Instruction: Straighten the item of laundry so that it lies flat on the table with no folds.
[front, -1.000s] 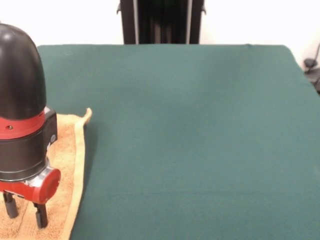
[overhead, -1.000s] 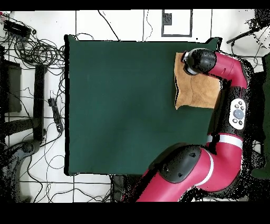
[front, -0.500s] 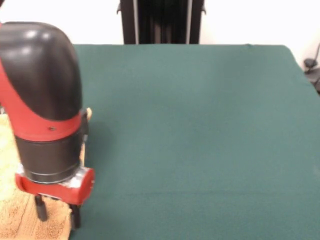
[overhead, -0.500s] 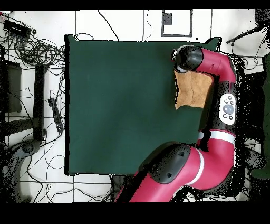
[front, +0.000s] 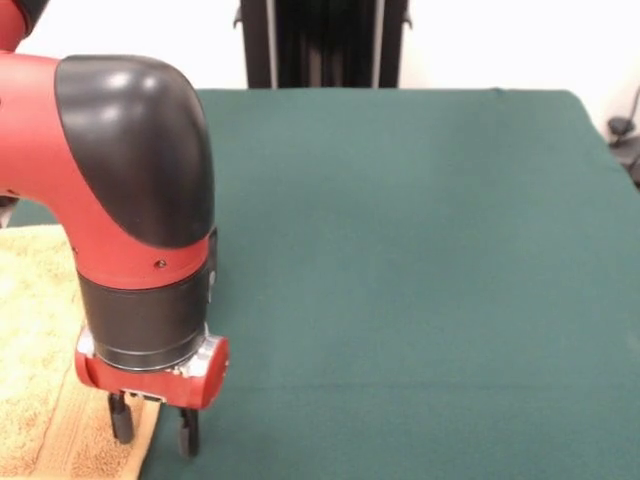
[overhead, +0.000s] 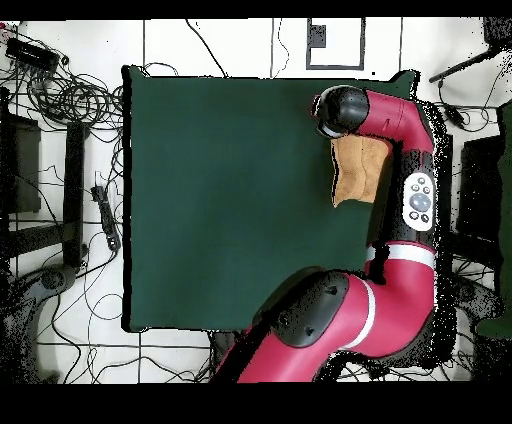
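The claw hangs at the lower left of the front view, its two dark fingers spread with a clear gap between them and nothing held; one finger stands over the towel's edge and the other over bare green cloth just beside it, and whether the tips touch the surface cannot be told; above it the black and red wrist fills much of the left of the frame.

The item of laundry, an orange-tan terry towel, lies at the left edge of the front view, running out of frame at the left and bottom; in the overhead view it shows at the upper right of the bench, near that corner, with the arm lying across it, so that much of it is hidden; the part that shows has an uneven outline, with a small point sticking out at its lower left corner, which suggests it is not yet fully spread.

The step in hand looks like taking hold of the towel's border; to do it well the claw should drop straight until both fingers bracket the edge, close on a single layer of the flat border band and not on the thick pile, then draw outward low and slow towards the open green so the cloth slides flat and does not bunch; lifting too high risks a new fold, and the bench cloth itself must not be pinched.
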